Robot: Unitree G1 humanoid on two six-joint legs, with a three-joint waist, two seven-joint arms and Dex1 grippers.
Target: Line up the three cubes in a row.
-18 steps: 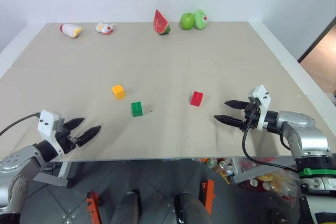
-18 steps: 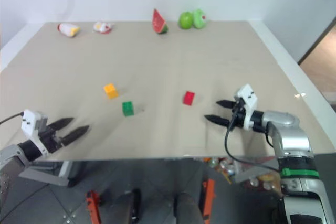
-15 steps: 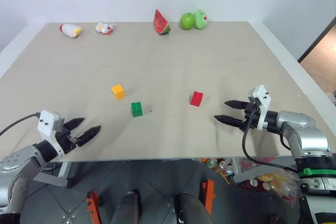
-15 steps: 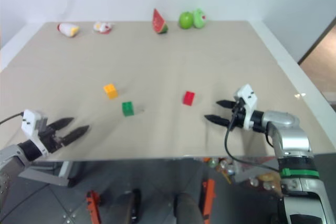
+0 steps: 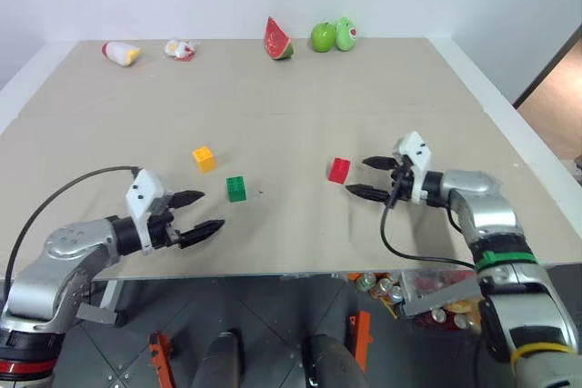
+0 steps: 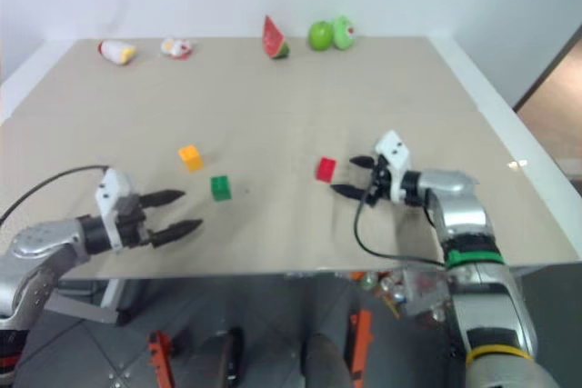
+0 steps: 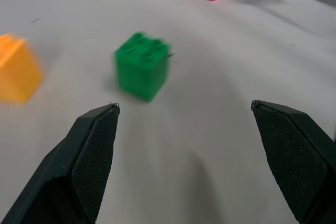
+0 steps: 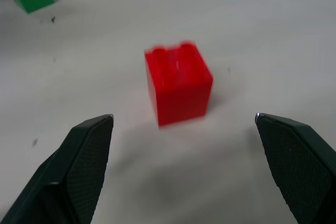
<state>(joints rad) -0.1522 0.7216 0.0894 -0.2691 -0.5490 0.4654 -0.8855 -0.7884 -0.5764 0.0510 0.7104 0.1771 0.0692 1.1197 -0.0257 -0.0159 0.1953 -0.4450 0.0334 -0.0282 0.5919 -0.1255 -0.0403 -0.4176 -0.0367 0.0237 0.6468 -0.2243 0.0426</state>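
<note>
Red cube (image 5: 339,170): sat on the beige tabletop (image 5: 291,88), just beside the right gripper (image 5: 366,177) and untouched; in the right wrist view it stood ahead of the gap between the fingers.
Right fingers (image 8: 84,153): spread wide apart, empty, pointed at the red cube.
Green cube (image 5: 236,188): studs up, left of the red cube and well apart from it, near the left gripper (image 5: 196,214).
Yellow-orange cube (image 5: 204,158): just beyond and left of the green cube, not touching it.
Left fingers (image 7: 94,145): apart, holding nothing, aimed toward the green cube.
Cube layout: three scattered, not in one straight row.
Far edge: watermelon slice (image 5: 278,38), green apple (image 5: 324,36), other small toys.
</note>
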